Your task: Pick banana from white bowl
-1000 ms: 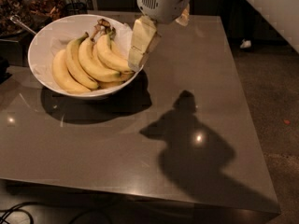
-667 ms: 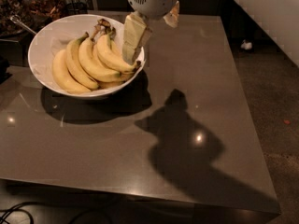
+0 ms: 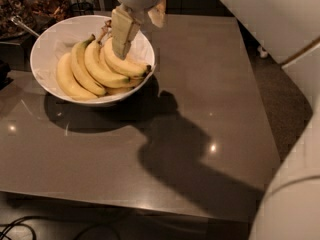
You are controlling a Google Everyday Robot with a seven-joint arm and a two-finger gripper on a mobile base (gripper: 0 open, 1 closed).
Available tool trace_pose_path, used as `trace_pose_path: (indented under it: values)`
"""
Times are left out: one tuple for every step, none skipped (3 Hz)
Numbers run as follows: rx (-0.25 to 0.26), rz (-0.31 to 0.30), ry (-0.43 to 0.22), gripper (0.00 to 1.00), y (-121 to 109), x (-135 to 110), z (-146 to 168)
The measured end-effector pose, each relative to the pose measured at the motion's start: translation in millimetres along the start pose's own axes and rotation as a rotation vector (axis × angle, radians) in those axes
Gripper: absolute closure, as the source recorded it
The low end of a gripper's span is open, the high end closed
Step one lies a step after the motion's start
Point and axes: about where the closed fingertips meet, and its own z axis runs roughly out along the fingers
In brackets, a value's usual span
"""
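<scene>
A bunch of ripe yellow bananas [image 3: 97, 66], joined at a brown stem [image 3: 104, 31], lies in the wide white bowl [image 3: 42, 46] at the table's back left. My gripper [image 3: 141, 38] hangs from above at the bowl's right rear. It is open. One cream finger [image 3: 122, 34] points down over the rightmost banana [image 3: 125, 64], touching or just above it. The other finger [image 3: 159, 11] stands apart, outside the bowl's rim. Nothing is held.
The bowl sits on a grey-brown table [image 3: 200, 109] that carries the arm's dark shadow. Dark clutter and a metal handle [image 3: 22, 26] lie behind the bowl at the left. White parts of the robot [image 3: 295, 194] fill the right edge.
The gripper has moved left, from the bowl's right rim to over the bananas. The bananas and bowl have not moved.
</scene>
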Motion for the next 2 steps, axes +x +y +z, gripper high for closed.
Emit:
trace_pose_path:
  values:
    - [-0.021,-0.025,-0.008,0.34,4.5,-24.7,9.3]
    - [-0.036,-0.038,-0.005,0.38,4.3,-41.9,20.8]
